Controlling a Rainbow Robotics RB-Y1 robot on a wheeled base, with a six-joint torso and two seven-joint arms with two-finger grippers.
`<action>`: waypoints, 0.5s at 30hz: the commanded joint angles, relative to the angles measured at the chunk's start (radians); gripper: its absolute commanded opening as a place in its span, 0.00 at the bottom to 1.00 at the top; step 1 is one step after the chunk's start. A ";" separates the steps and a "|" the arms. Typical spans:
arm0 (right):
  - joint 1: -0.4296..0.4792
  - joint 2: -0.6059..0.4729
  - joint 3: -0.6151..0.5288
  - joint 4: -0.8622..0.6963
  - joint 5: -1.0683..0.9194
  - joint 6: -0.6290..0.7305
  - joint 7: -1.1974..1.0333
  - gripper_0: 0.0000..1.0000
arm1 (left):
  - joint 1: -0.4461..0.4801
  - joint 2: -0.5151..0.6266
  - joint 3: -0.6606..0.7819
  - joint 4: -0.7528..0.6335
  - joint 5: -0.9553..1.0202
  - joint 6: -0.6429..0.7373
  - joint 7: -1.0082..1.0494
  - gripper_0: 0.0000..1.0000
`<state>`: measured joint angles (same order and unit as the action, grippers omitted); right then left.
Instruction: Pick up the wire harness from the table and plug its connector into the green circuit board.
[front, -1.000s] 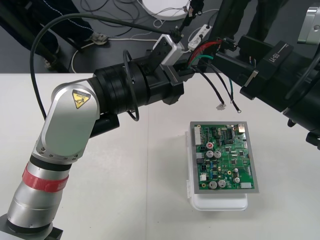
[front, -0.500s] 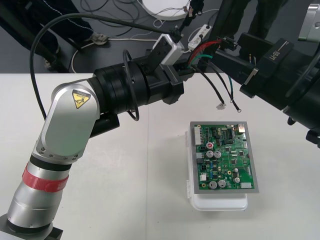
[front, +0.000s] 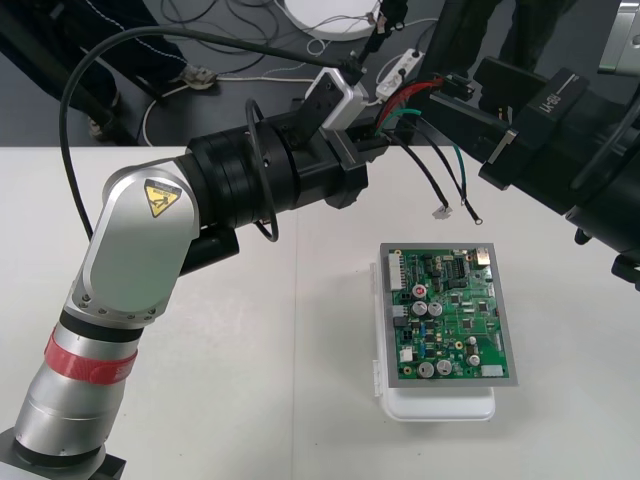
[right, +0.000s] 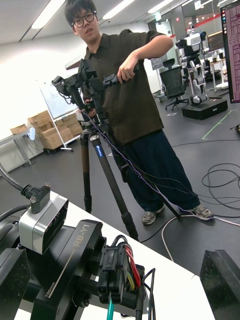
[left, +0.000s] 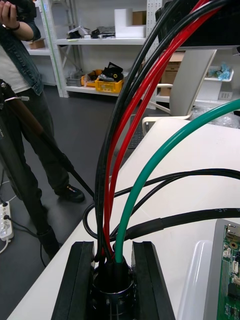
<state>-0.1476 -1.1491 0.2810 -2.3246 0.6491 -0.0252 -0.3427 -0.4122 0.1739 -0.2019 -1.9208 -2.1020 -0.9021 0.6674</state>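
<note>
The left gripper (left: 113, 265) is clamped on the wire harness (front: 412, 108). Its two black fingers (left: 75, 280) stand close together around the round socket (left: 112, 295), and red, black and green wires rise out from between them. This gripper holds the harness in the air above the far edge of the table (front: 250, 350).

The right gripper (front: 445, 100) faces it from the other side, very near. Its fingers (right: 220, 285) stand wide apart, gripping nothing. The small black plug (right: 111, 270) sits in line with the gap between them, though it is hard to tell whether it is already inside that gap or just short of it. Loose wire ends (front: 455, 195) dangle below the two grippers.

The green circuit board (front: 450, 315) lies on its white base (front: 440, 405), nearer the robot, with nothing plugged into it from the harness.

The step in hand looks like a hand-over in mid-air. Next, the right fingers likely need to close squarely on the plug before the left lets go, then carry it down to the board.
</note>
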 joint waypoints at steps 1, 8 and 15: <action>-0.030 -0.017 -0.034 -0.015 0.001 0.008 -0.029 1.00 | -0.037 0.001 -0.017 -0.014 0.017 0.065 0.075 0.00; -0.030 -0.017 -0.031 -0.013 0.001 0.007 -0.025 1.00 | -0.037 0.001 -0.017 -0.014 0.017 0.069 0.075 0.00; -0.030 -0.017 -0.031 -0.010 0.001 0.005 -0.024 0.00 | -0.037 0.001 -0.016 -0.015 0.017 0.071 0.075 0.00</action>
<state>-0.1476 -1.1491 0.2810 -2.3242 0.6491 -0.0252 -0.3427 -0.4122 0.1739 -0.2019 -1.9208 -2.1016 -0.8960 0.6675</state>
